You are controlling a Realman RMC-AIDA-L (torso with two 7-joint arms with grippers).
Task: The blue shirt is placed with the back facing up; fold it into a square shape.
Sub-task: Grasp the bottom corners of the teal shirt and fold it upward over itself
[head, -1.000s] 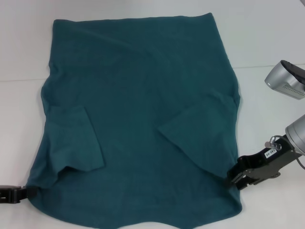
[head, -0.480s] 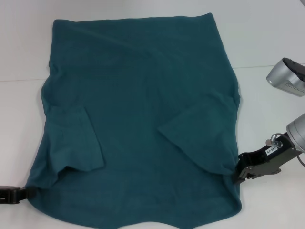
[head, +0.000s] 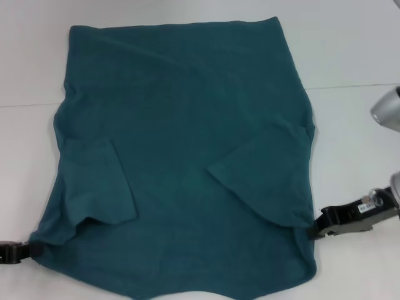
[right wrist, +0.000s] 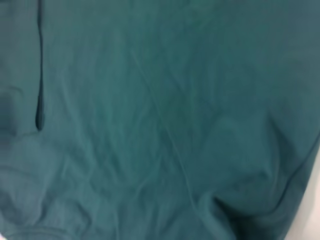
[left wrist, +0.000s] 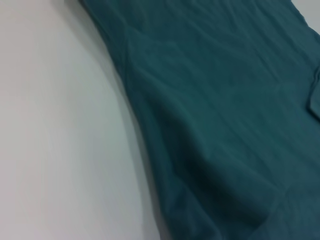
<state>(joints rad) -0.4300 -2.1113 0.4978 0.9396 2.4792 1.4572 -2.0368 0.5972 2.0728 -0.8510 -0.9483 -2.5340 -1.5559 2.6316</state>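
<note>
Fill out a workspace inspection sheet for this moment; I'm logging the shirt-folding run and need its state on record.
Surface: white table, bare around the shirt.
Job's things: blue shirt lies flat, both sleeves folded in over the body; not yet square.
Clutter: nothing seen.
Grippers: left gripper at the shirt's near left edge; right gripper at its near right edge; each touches the fabric.
Cables: nothing seen.
Surroundings: a seam line crosses the table; part of the right arm's silver link at the right border.
</note>
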